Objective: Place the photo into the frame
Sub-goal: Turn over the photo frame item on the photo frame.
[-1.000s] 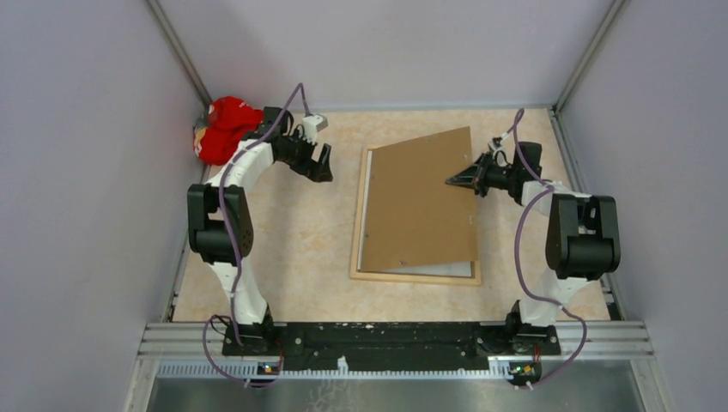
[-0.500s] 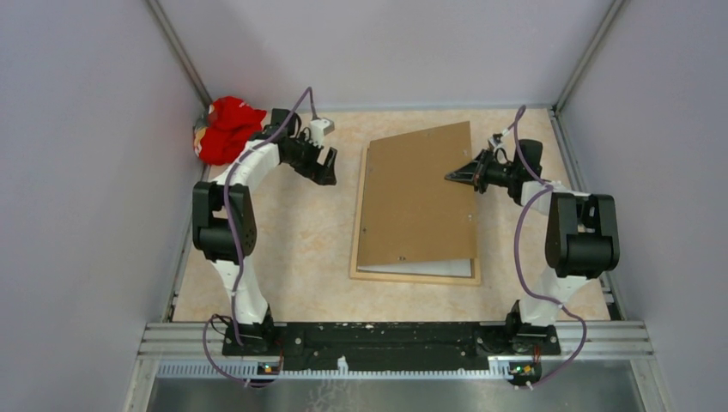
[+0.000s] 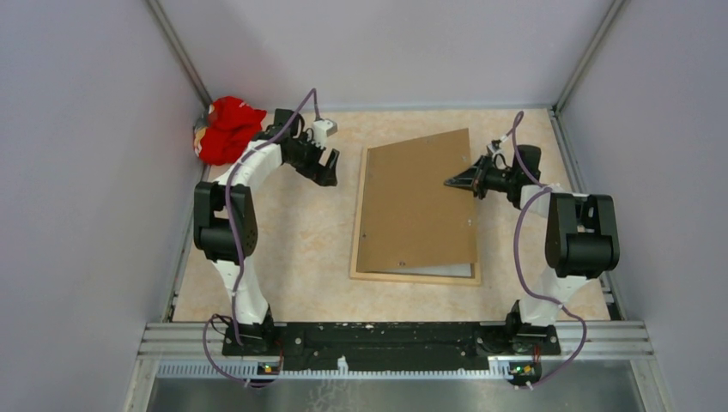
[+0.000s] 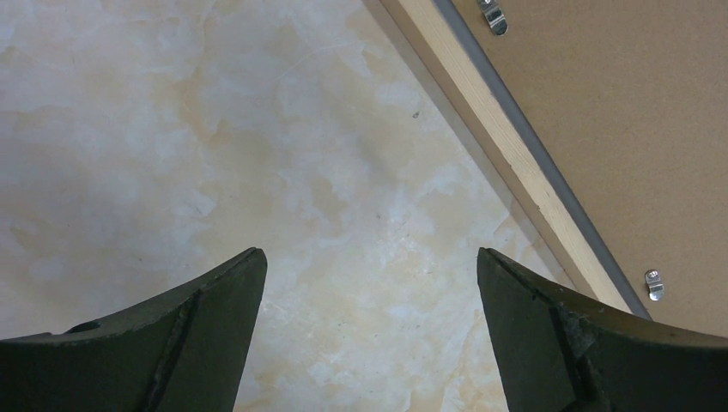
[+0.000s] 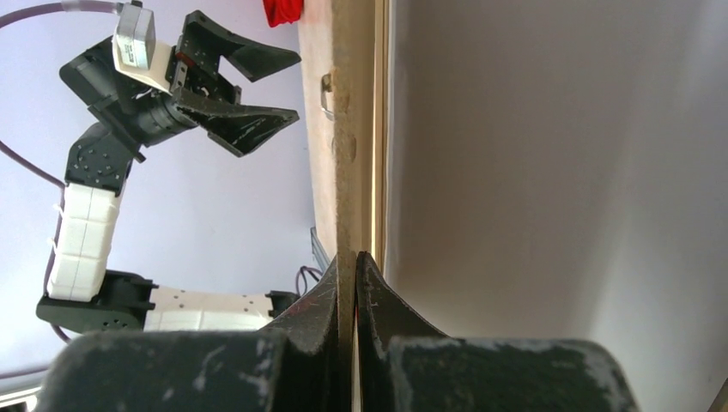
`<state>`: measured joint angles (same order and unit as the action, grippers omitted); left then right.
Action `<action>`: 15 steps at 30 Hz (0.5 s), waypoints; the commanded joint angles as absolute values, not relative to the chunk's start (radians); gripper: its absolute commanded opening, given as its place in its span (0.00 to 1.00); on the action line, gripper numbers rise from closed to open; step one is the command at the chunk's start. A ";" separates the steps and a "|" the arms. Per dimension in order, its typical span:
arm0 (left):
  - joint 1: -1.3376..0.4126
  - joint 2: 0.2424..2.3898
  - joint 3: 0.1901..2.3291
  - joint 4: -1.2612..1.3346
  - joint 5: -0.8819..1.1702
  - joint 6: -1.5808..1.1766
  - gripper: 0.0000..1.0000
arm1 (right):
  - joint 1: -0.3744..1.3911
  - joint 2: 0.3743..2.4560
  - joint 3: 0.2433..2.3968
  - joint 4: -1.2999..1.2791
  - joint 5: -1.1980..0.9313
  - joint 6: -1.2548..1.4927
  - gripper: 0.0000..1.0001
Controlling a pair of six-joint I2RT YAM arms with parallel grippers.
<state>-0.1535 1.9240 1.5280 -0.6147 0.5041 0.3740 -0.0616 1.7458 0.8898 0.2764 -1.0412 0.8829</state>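
Right wrist view shows the right fingers [image 5: 379, 311] clamped on the raised edge of the backing board [image 3: 416, 202], the whitish-backed photo [image 3: 433, 269] lying below them in the frame [image 3: 412, 278], so lower the board squarely between the rails, with the wide-apart left fingers [image 4: 206, 322] clear beside it.

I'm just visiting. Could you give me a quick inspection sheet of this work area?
Surface: marbled beige table.
Job's things: wooden frame lies flat; brown board skewed over it; pale sheet, perhaps the photo, shows at its near edge.
Clutter: red cloth in far left corner.
Grippers: left gripper open over bare table; right gripper shut on the board's edge.
Cables: purple cables hang along both arms.
Surroundings: plain pale walls.
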 commanded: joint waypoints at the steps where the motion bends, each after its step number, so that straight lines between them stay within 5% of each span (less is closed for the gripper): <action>1: -0.156 1.902 1.550 -0.625 0.487 0.394 0.98 | -0.062 1.742 0.900 0.271 -1.077 0.852 0.00; 15: -0.168 1.940 1.539 -0.633 0.519 0.397 0.98 | -0.046 1.782 0.929 0.273 -1.060 0.833 0.00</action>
<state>-0.1555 1.9240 1.5280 -0.6250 0.4942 0.3920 -0.0578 1.7683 0.8890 0.2314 -1.0290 0.8375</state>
